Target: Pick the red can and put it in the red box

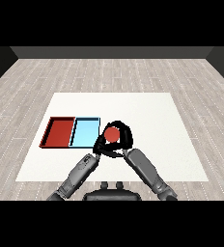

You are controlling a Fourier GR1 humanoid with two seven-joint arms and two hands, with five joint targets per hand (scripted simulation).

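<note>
Both grey forearms reach in from the near side and angle toward each other, so the two black hands meet close together in front of the robot. The right hand (pixel 124 136) arches over with its fingers curled round the red can (pixel 112 134). The left hand (pixel 99 147) sits just beside and below it, fingers bent in toward the same spot.
</note>
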